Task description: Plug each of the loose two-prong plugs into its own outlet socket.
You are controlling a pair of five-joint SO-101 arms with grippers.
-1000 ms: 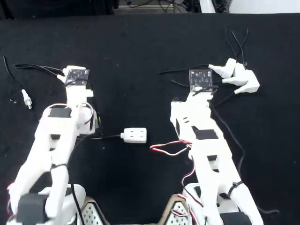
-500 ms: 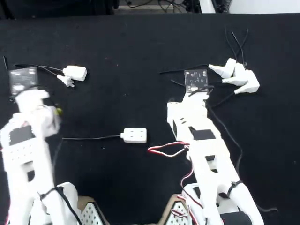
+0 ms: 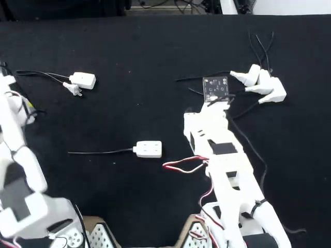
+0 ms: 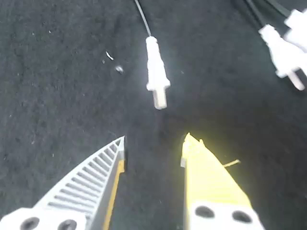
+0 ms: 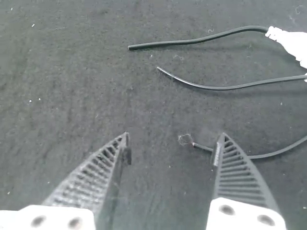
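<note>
Right gripper [image 5: 174,139] hangs over the black cloth [image 5: 72,72], jaws wide apart. A wire end [image 5: 194,144] lies between the fingertips, close to one finger. Beyond it lies a curved wire [image 5: 225,87], then a long wire [image 5: 196,40] running to a white plug [image 5: 290,40].

The high view's edge crops the left arm [image 3: 18,175]; the right wrist view's crops a plug [image 5: 293,42]. Its prongs are hidden.
</note>
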